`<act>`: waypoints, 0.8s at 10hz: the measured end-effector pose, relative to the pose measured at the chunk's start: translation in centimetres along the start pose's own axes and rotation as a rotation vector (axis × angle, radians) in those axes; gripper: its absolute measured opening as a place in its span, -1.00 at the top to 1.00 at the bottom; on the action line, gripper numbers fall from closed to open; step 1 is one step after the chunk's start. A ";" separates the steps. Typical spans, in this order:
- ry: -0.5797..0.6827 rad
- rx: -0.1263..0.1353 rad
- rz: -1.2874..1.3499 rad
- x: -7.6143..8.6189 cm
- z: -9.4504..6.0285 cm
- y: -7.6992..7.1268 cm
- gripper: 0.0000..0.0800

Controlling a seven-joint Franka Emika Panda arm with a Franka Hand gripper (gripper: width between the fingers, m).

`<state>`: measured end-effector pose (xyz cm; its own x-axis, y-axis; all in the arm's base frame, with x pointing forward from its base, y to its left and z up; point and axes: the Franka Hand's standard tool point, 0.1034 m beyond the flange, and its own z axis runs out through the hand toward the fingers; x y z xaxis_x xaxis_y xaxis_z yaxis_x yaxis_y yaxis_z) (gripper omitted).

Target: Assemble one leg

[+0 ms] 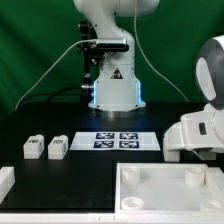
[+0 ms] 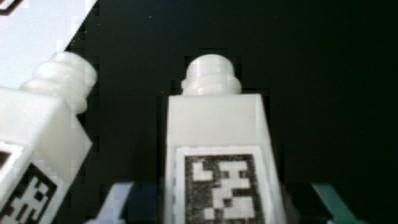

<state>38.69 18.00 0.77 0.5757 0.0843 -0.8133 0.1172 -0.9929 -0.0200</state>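
Note:
In the wrist view a white leg (image 2: 217,130) with a rounded peg at its far end and a black-and-white tag lies between my fingers. My gripper (image 2: 228,206) is closed on it, one fingertip (image 2: 121,202) left of it and one right. A second like leg (image 2: 43,120) lies beside it, apart. In the exterior view the gripper's white hand (image 1: 192,138) is low at the exterior view's right and hides those two legs. Two more legs (image 1: 33,148) (image 1: 57,148) lie at the exterior view's left.
The marker board (image 1: 120,140) lies mid-table; its corner shows in the wrist view (image 2: 36,18). The large white tray-like piece (image 1: 150,178) is in front, below the hand. Another white part (image 1: 5,181) is at the left edge. The robot base (image 1: 112,85) stands behind.

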 end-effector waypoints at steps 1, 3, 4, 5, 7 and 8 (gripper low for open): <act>0.000 0.000 0.000 0.0 0.0 0.0 0.28; 0.000 0.000 0.000 0.0 0.0 0.0 0.28; 0.000 0.000 0.000 0.0 0.0 0.0 0.28; 0.000 0.000 -0.028 -0.1 -0.4 0.4 0.27; 0.034 0.025 -0.090 -3.0 -6.8 4.2 0.27; 0.067 0.033 -0.093 -3.9 -8.8 5.4 0.27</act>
<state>44.19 13.00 8.99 0.6168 0.1807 -0.7661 0.1466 -0.9826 -0.1138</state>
